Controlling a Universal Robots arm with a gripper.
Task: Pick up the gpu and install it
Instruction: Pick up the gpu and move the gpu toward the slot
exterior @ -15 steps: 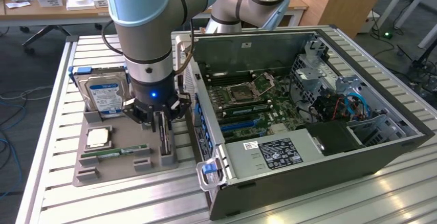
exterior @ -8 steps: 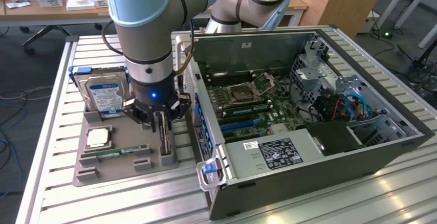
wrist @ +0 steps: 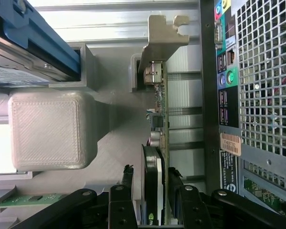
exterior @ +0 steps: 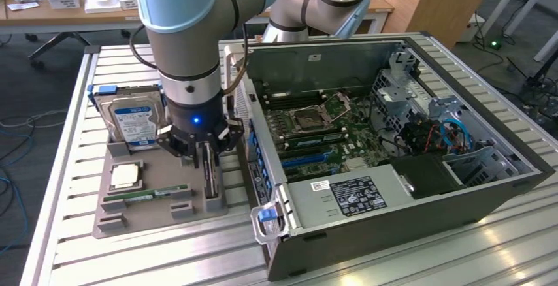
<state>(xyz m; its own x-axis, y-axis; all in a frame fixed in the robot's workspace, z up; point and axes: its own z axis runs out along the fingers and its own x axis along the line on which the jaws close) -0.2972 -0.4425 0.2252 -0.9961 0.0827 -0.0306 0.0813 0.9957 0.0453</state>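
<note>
Gripper hangs upright over the gray holder tray w/ fingers spread, one each side of the gpu. The gpu stands on edge in its tray slot directly btwn them, w/ a gap visible on the fan side, so nothing is pinched. Its silvery bracket is at the end far from the fingers. The open PC case is just beside the pincer on the board side; hard drive, CPU & RAM stick sit on its other side.

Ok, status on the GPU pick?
Gripper open, straddling dark, green-board expansion card with silvery bracket. Card on edge in grey plastic holder, not lifted. Black open computer case close alongside.
</note>
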